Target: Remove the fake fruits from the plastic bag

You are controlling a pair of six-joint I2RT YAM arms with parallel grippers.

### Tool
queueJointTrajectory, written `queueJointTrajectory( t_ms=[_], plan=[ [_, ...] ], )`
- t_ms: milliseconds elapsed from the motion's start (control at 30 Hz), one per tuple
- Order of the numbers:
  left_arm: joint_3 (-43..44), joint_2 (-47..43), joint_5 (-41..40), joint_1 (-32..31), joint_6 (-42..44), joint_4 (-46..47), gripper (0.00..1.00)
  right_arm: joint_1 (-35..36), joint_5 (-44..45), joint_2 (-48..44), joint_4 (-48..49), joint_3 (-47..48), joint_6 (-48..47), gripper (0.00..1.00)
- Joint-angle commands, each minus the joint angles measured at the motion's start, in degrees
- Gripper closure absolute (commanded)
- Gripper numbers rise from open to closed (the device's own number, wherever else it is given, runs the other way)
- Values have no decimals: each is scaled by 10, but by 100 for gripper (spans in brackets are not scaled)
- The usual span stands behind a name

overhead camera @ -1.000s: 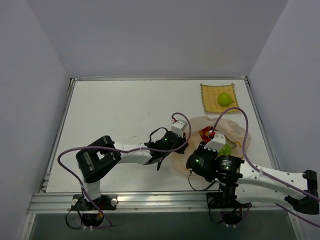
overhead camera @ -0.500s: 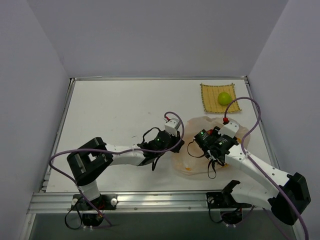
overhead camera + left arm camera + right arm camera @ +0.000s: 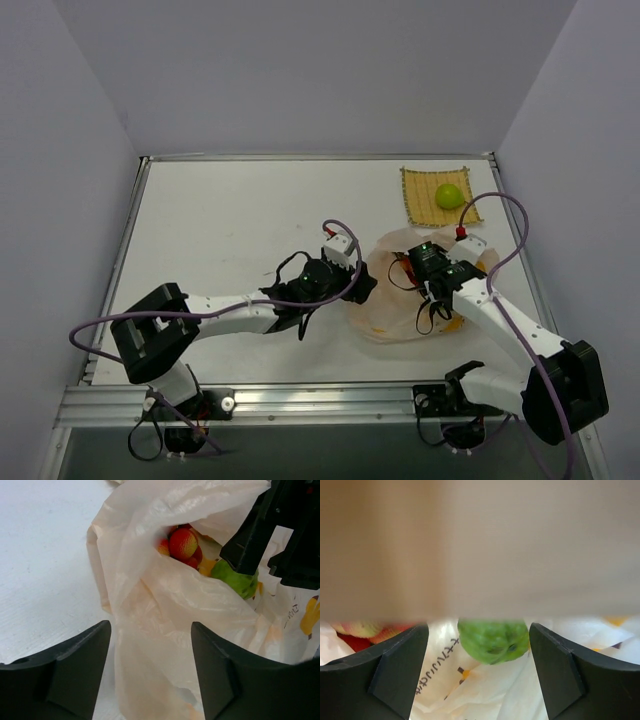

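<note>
The plastic bag (image 3: 392, 318) lies crumpled at the right front of the table, its mouth open. Inside it the left wrist view shows a cluster of red berries (image 3: 182, 543) and a green fruit (image 3: 236, 582). My left gripper (image 3: 364, 286) is open at the bag's left edge, a loose fold of the plastic bag (image 3: 150, 625) lying between its fingers (image 3: 67, 672). My right gripper (image 3: 418, 272) reaches into the bag mouth, open, and the green fruit (image 3: 493, 640) sits just ahead between its fingers (image 3: 570, 670), untouched. Another yellow-green fruit (image 3: 449, 196) rests outside the bag.
A yellow woven mat (image 3: 415, 203) at the back right carries the yellow-green fruit. A blurred flap of the bag (image 3: 480, 545) covers the upper half of the right wrist view. A raised rim (image 3: 300, 157) and walls enclose the table.
Both grippers have opened. The left one let go of the bag's edge and drew back a little to the left. The right gripper moved farther into the bag mouth.
</note>
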Motion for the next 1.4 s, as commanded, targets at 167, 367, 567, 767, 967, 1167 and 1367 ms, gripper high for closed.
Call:
queueJointTrajectory(
  t_ms=[167, 367, 567, 767, 967, 1167, 1367],
  plan=[
    [40, 3, 9, 6, 44, -32, 28, 4, -52, -26, -1, -19, 6, 32],
    [63, 32, 37, 10, 43, -43, 25, 47, -53, -51, -7, 27, 11, 46],
    [78, 64, 74, 13, 31, -44, 25, 82, -36, 8, -19, 12, 64, 39],
    [80, 67, 82, 14, 23, -43, 29, 3, -54, -18, -18, -36, 67, 36],
    [76, 64, 83, 14, 18, -36, 30, -68, -50, -13, -14, -32, 40, 32],
    [72, 75, 88, 23, 7, -28, 30, -110, -61, 58, 30, -25, -8, 25],
    [74, 83, 105, 23, -2, -18, 29, -113, -111, 100, 104, -40, -29, 25]
  ],
)
